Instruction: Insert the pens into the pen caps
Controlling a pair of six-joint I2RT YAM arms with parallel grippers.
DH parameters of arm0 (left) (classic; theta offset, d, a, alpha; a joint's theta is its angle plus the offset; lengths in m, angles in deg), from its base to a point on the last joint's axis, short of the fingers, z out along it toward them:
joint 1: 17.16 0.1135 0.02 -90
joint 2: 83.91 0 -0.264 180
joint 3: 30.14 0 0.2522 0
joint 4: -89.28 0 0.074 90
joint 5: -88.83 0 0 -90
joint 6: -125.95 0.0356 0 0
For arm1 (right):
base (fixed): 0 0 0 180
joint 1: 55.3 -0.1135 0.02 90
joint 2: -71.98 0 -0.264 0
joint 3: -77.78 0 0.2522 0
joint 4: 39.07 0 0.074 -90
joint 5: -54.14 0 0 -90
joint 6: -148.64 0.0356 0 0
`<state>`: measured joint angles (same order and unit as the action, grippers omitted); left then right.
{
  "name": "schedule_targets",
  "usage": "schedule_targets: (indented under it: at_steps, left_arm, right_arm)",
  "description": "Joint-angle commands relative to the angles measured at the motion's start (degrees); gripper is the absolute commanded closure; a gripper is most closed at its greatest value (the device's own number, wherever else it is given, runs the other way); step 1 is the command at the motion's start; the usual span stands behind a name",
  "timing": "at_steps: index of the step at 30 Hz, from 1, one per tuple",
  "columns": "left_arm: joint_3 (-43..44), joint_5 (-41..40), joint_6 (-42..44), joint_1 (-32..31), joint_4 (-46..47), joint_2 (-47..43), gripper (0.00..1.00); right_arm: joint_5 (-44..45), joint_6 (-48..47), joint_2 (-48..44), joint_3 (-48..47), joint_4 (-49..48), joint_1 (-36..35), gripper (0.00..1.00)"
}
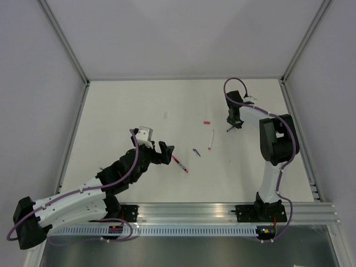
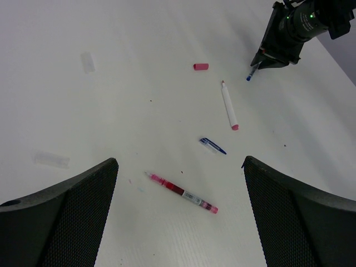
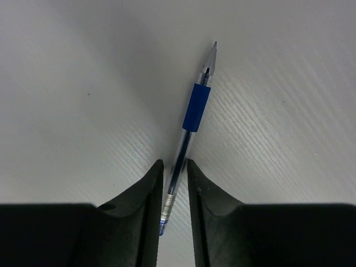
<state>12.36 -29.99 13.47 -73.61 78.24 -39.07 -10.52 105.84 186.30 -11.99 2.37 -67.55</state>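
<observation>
My right gripper (image 3: 175,162) is closing on a clear dark blue pen (image 3: 189,125), whose tip points away over the table. It also shows in the top view (image 1: 234,123), at the right back. My left gripper (image 2: 181,161) is open and empty, well above the table, with a red pen (image 2: 182,192) lying ahead of and below it. In the top view the left gripper (image 1: 166,151) is left of that red pen (image 1: 179,163). A dark blue cap (image 2: 213,146), a whitish pen with red ends (image 2: 228,105) and a red cap (image 2: 201,67) lie beyond.
The table is white with metal rails along its side edges (image 1: 71,139). Two pale tape-like patches (image 2: 87,61) (image 2: 51,159) lie flat on the left. The right arm's upright link (image 1: 277,139) stands near the right edge.
</observation>
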Motion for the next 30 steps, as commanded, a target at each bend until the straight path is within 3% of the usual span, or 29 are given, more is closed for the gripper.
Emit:
schedule_targets:
  at_steps: [1,2,5,10,16,20,26,30]
  left_arm:
    - [0.1,1.3,-0.1,-0.2,1.8,-0.8,0.01]
    - [0.0,1.5,-0.2,-0.2,1.9,-0.8,0.01]
    - [-0.3,3.1,-0.2,-0.2,2.8,-0.7,0.01]
    - [-0.3,11.0,-0.7,-0.2,4.2,-0.8,0.02]
    - [2.8,26.7,-3.6,-0.2,3.8,-1.5,0.06]
    - [5.0,33.3,-6.9,-0.1,3.6,-2.0,0.07]
    - [8.4,41.1,-9.9,-0.1,5.6,-0.4,0.11]
    - [10.1,44.6,-12.3,-0.1,8.4,0.9,0.17]
  right_arm:
    - [-1.2,-0.8,2.0,3.0,1.1,1.1,0.72]
    - [-1.5,-1.2,1.7,3.5,0.8,1.1,0.76]
    - [-3.1,-3.8,0.0,5.2,-0.6,1.3,1.00]
    - [-11.9,-8.7,-8.4,12.1,-6.0,1.2,1.00]
    - [-25.0,-12.9,-28.0,22.7,-15.9,0.1,1.00]
    - [-34.2,-14.7,-44.8,29.8,-22.7,-5.5,1.00]
    - [-42.2,-10.3,-66.5,40.6,-35.3,-13.2,1.00]
    - [-46.8,-5.7,-77.8,45.8,-41.5,-14.7,1.00]
